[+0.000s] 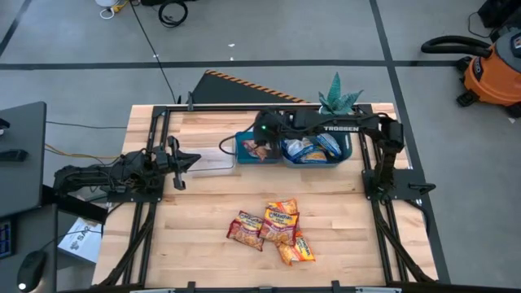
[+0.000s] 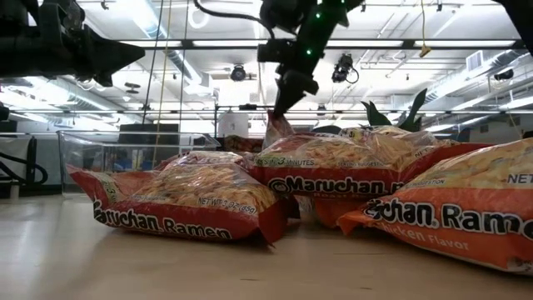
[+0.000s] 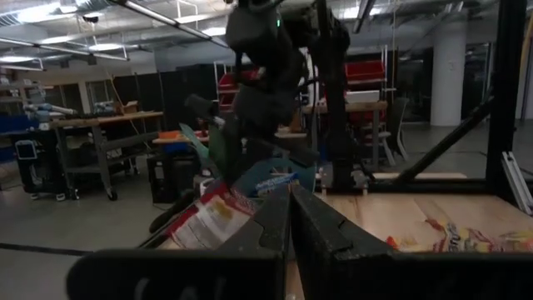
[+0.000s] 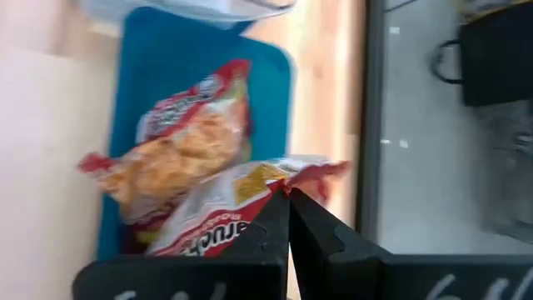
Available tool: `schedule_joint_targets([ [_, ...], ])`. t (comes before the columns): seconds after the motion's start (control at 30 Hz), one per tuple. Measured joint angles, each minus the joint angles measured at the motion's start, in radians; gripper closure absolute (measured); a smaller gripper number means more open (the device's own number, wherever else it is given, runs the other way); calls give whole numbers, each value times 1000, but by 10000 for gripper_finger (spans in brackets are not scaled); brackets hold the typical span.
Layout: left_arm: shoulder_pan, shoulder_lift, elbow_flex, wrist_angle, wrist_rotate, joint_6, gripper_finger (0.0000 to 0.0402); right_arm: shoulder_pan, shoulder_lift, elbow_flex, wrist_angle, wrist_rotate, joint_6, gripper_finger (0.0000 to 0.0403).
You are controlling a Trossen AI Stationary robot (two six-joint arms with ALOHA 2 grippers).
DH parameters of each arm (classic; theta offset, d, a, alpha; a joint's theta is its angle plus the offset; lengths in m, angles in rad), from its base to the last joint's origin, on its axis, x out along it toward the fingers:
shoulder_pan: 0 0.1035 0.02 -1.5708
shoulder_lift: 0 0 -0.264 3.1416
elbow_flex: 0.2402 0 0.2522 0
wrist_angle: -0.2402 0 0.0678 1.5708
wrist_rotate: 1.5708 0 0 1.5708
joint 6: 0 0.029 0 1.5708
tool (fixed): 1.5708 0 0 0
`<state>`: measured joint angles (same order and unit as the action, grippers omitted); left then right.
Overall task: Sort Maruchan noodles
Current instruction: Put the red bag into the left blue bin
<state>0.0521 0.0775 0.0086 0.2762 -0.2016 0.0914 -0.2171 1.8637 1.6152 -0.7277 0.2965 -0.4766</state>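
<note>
The right gripper (image 1: 262, 145), fingers pinched on a red noodle packet (image 4: 218, 218), hung over the left blue bin (image 1: 242, 143) at upper centre; the left gripper (image 1: 181, 160), apparently closed and empty, waited mid-left; other packets (image 1: 273, 228) lay at lower centre.

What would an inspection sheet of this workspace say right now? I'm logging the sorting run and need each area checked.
Surface: wooden table, bare toward the near left.
Job's things: loose packets clustered near the front centre; red-orange packet pinched by the right tool; another red packet lies in the left blue bin; blue-silver packets in the right blue bin.
Clutter: clear container beside the bins; plant at the back edge.
Grippers: right tool over the left blue bin, shut on a packet; left tool shut, waiting at the left side.
Cables: black cable across the floor.
Surroundings: shop vacuum on the floor.
</note>
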Motion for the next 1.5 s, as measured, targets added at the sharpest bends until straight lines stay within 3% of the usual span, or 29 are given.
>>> schedule_joint_targets([
  [0.4, 0, 1, 0, 3, 0, 0, 383, -3, 0, -120, 45, -194, 47, 393],
  [0.77, 0, 1, 0, 3, 0, 0, 383, 0, 0, -137, 52, -191, 82, 347],
  [1.0, 0, 1, 0, 3, 0, 0, 383, 37, -35, -137, 55, -78, 82, 293],
  [1.17, 0, 1, 0, 3, 0, 0, 383, 89, -91, -137, 58, -66, 115, 262],
  [1.27, 0, 1, 0, 3, 0, 0, 383, 126, -117, -136, 66, -161, 157, 250],
  [1.43, 0, 1, 0, 3, 0, 0, 383, 177, -103, -134, 129, -534, 260, 246],
  [1.5, 0, 1, 0, 3, 0, 0, 383, 203, -69, -135, 131, -589, 277, 246],
])
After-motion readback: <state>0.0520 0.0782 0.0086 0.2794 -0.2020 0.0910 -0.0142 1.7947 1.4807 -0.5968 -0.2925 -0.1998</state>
